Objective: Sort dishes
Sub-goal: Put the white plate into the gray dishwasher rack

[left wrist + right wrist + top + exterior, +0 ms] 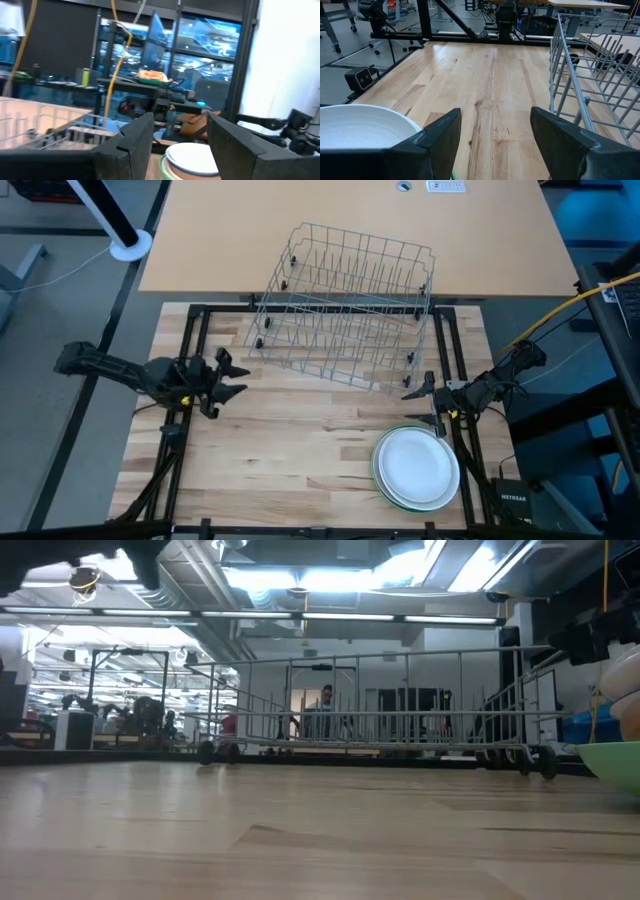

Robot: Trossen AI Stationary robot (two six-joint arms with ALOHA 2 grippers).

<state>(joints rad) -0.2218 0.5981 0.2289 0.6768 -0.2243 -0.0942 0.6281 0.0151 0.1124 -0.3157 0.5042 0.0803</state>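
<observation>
A stack of round plates [417, 467] lies flat on the wooden table near its front right corner: white plates on top, a light green one at the bottom. It also shows in the left wrist view [192, 159] and the right wrist view [365, 132]. My right gripper [425, 393] is open and empty, just beyond the stack's far edge. My left gripper [232, 375] is open and empty, at the table's left side.
A grey wire dish rack [345, 305] stands at the table's far middle, partly over the tan tabletop behind. The black frame rails [195, 330] run along the table's sides. Bare wood lies between the grippers [320, 430].
</observation>
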